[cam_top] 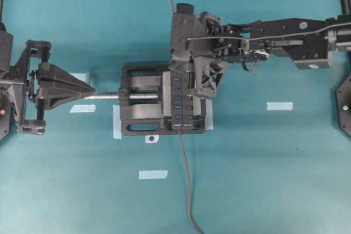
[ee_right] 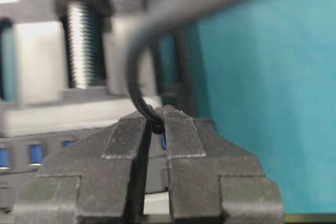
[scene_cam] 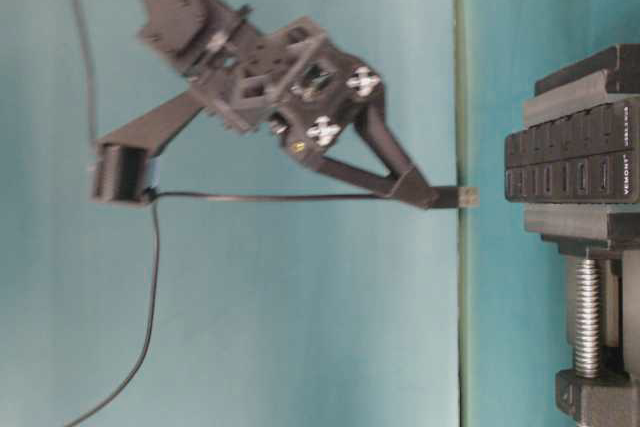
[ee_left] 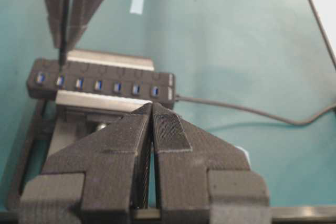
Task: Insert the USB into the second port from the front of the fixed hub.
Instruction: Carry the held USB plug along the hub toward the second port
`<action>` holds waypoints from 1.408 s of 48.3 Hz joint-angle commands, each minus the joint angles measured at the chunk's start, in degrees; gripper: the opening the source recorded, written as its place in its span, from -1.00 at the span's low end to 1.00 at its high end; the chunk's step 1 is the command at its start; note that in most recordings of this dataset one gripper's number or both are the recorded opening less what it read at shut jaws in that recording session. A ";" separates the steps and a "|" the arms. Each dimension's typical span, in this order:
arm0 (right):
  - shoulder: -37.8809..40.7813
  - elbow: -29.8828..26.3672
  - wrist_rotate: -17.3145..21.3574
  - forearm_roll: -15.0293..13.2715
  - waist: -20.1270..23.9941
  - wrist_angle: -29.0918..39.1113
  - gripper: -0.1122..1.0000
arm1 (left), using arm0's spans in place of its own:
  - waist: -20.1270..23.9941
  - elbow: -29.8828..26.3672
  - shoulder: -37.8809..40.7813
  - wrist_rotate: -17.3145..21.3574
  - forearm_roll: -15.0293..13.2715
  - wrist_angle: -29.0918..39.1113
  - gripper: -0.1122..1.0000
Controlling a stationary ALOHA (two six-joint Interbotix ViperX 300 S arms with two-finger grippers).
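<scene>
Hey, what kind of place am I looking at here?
Probably a robotics lab test bench: two arms work over a teal mat, a USB hub sits clamped in a vise, and tape strips mark positions.

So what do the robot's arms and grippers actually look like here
Both arms are matte black. Each gripper, left and right, has two long wedge-shaped printed fingers tapering to ribbed pads. The right arm shows open lattice bracing, silver screw heads, thin black cables along it and a small white label.
</scene>
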 commanded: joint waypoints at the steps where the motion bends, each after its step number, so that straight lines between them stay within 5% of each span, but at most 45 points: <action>1: -1.93 -2.37 0.62 0.18 0.88 1.14 -0.63 | -0.09 -0.62 -0.18 -0.09 0.00 -0.44 -0.77; 37: -2.55 -2.37 8.09 0.44 6.77 5.27 -0.63 | -0.09 -0.09 -1.23 0.00 0.00 -0.26 -0.77; 68: -1.05 1.58 11.25 0.53 8.96 0.62 -0.64 | -0.09 0.00 -1.14 0.00 0.00 -0.35 -0.77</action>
